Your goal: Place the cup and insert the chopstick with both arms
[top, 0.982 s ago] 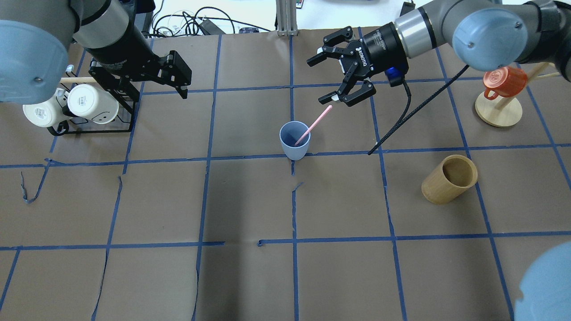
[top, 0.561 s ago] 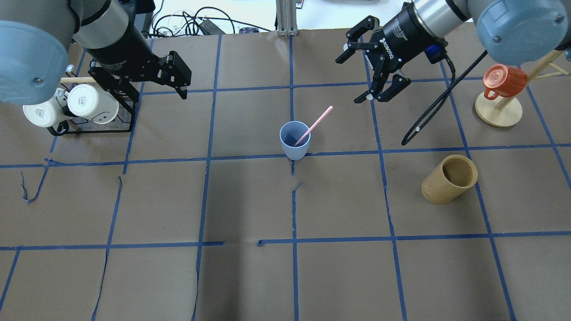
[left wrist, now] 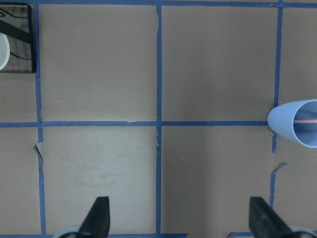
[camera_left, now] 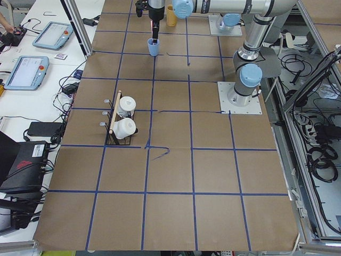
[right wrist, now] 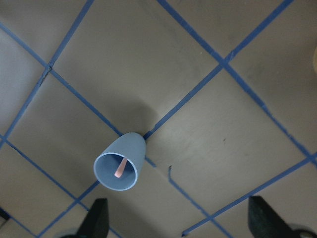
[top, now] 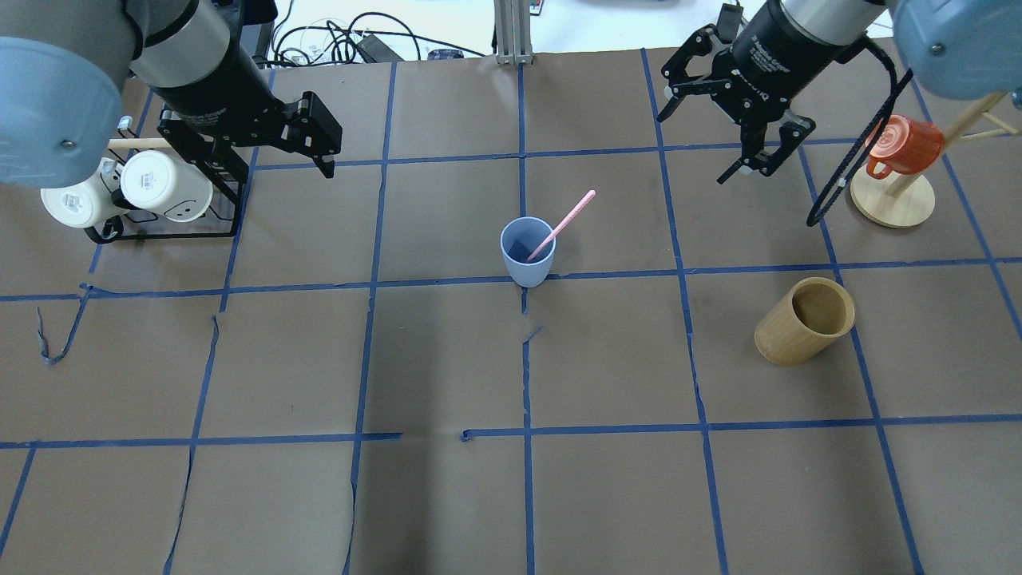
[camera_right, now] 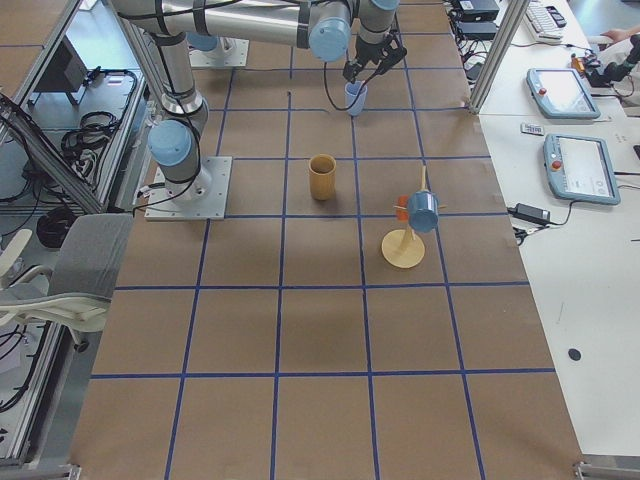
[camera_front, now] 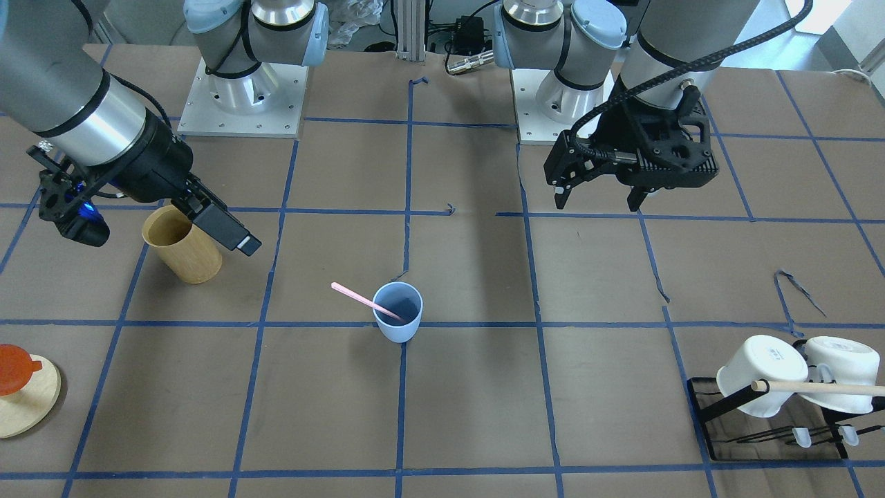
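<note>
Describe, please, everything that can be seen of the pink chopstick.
The chopstick is one thin, straight, pale pink stick, smooth like plastic. It stands tilted inside the light blue cup: its lower end is down inside the cup, and its shaft leans on the rim toward the robot's right. A good part sticks out above the rim. Nothing else touches it.

You see the cup upright on the tabletop at a tape crossing, the chopstick leaning inside it, its free end tipped toward the wooden holder.
</note>
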Tool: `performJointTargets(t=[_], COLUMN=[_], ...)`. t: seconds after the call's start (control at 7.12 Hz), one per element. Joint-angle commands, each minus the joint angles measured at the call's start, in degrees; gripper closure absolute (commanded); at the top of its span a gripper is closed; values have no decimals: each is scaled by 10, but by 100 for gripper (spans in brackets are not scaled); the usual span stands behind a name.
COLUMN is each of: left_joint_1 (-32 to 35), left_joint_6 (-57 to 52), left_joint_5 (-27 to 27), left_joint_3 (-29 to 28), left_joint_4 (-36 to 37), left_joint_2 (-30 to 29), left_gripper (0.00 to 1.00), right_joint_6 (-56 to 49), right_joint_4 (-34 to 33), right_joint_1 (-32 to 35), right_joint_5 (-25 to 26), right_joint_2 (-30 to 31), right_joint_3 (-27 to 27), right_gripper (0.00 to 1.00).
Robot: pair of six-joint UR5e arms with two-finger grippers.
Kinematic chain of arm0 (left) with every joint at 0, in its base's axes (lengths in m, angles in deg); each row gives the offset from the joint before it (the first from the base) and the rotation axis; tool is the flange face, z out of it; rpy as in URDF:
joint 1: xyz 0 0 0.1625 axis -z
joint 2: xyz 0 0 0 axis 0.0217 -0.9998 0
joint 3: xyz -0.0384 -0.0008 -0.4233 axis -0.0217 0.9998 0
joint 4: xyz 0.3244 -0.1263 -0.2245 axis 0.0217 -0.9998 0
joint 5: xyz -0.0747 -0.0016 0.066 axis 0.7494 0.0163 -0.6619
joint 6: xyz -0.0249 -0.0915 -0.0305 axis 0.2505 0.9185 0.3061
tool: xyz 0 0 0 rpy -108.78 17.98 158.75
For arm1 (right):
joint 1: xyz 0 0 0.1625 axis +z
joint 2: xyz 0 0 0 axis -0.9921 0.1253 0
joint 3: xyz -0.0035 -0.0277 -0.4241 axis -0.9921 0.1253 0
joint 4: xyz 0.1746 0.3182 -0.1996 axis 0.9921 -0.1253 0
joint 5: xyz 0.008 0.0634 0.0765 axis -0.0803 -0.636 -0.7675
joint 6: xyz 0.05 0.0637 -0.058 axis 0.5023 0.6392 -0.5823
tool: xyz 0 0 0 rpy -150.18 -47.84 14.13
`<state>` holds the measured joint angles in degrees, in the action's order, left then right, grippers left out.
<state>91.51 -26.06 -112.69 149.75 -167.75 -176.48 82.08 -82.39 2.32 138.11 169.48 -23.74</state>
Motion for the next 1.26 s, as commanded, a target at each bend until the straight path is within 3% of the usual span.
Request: performJointTargets(t=[0.0, 0.28, 0.42, 0.84, 1.12], left_joint_1=[0, 0, 0, 0, 0], left_joint_6=[-1, -1, -1, -1, -1], left_joint_5=[-1, -1, -1, -1, -1], left_joint_3=[0, 0, 0, 0, 0], left_joint_4=[-1, 0, -1, -1, -1], left_joint_2=[0, 0, 1, 0, 0], left_gripper=[0, 0, 0, 0, 0], right_joint_6=[-189, -229, -292, -292, -297], right_joint_4=[0, 1, 1, -5, -3], right_joint_1=[0, 0, 0, 57, 61], right_joint_5=[89, 113, 157, 156, 156], right_joint_2=[17, 15, 19, 26, 31], right_joint_3=[-4, -7, -9, -11, -11], right_gripper=[0, 0, 0, 0, 0])
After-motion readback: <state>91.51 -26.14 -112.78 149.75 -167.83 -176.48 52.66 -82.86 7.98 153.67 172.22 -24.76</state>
